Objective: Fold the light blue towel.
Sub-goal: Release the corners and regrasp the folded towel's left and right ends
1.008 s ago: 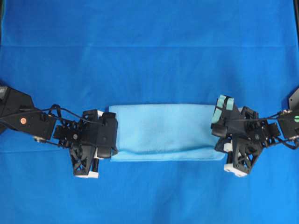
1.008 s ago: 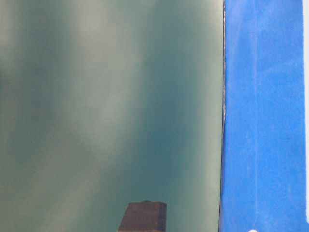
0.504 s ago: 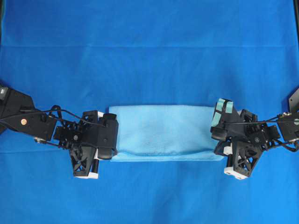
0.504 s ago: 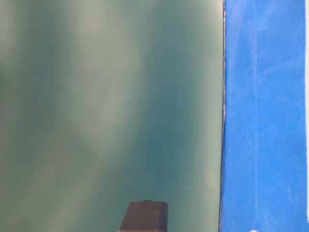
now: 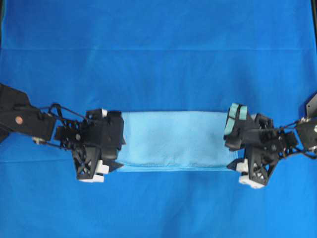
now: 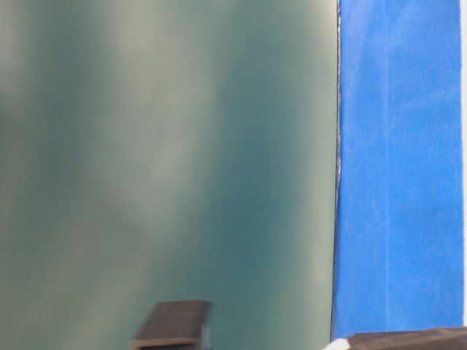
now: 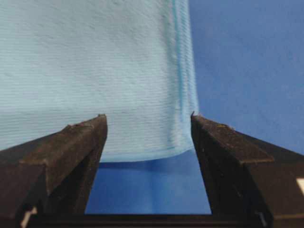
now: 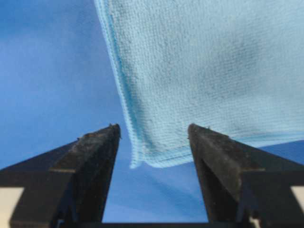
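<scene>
The light blue towel lies folded into a long flat strip at the middle of the table. My left gripper is at its left end, open. In the left wrist view the towel's corner lies on the table between the spread fingertips of the gripper, which does not grip it. My right gripper is at the right end, open. In the right wrist view the towel's hemmed corner lies between the tips of the gripper, apart from both.
The darker royal-blue table covering spreads all round the towel. The table-level view is mostly filled by a blurred grey-green surface, with a strip of blue covering at the right.
My left gripper has shifted a little toward the far side at the towel's end. My right gripper has barely moved. The towel stays flat.
</scene>
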